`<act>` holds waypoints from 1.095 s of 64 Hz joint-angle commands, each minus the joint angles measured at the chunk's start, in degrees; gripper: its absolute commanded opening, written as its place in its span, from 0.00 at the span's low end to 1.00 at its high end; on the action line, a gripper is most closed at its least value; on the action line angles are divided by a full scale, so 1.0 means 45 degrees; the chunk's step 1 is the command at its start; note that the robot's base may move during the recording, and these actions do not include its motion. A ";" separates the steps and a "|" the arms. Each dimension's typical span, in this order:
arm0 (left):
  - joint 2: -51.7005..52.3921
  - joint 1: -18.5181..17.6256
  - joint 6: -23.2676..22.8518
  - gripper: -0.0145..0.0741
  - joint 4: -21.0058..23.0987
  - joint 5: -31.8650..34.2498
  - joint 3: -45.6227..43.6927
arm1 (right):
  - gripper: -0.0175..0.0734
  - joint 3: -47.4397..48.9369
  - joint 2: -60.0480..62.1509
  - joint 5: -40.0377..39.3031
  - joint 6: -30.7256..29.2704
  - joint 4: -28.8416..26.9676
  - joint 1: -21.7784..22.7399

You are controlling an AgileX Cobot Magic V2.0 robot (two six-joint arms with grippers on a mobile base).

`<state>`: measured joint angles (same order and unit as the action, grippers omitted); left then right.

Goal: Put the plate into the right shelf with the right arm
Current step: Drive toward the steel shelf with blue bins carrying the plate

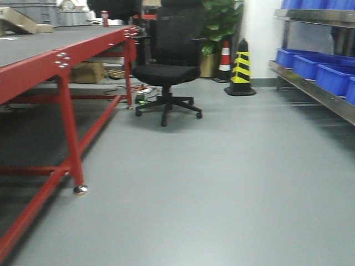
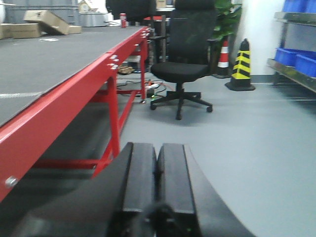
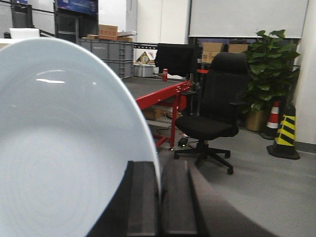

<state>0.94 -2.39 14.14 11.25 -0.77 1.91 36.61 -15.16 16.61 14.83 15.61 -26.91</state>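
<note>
The white plate (image 3: 59, 143) fills the left of the right wrist view, held on edge. My right gripper (image 3: 159, 165) is shut on its rim, one finger on each side. The right shelf (image 1: 324, 72), a steel rack with blue bins, stands along the right edge of the front view and shows in the left wrist view (image 2: 295, 66). My left gripper (image 2: 157, 148) is shut and empty, above the grey floor beside the red table. Neither gripper shows in the front view.
A red-framed table (image 1: 66, 58) runs along the left. A black office chair (image 1: 169, 66) stands ahead in the middle. A yellow-black cone (image 1: 241, 69) and a red-white cone (image 1: 224, 61) stand by a potted plant (image 1: 219, 25) at the back. Grey floor lies between table and shelf.
</note>
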 commanded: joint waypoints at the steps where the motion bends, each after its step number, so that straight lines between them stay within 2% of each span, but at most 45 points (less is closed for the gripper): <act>1: 0.0100 0.0073 -0.0031 0.11 0.0028 0.1131 0.0096 | 0.26 0.0372 -0.0175 -0.1273 -0.0064 0.0189 0.0053; 70: 0.0100 0.0047 -0.0031 0.11 0.0028 0.1131 0.0096 | 0.26 0.0372 -0.0132 -0.1318 -0.0064 0.0189 0.0053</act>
<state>0.94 -2.12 14.14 11.25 -0.73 1.91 36.61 -15.06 16.39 14.83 15.61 -26.91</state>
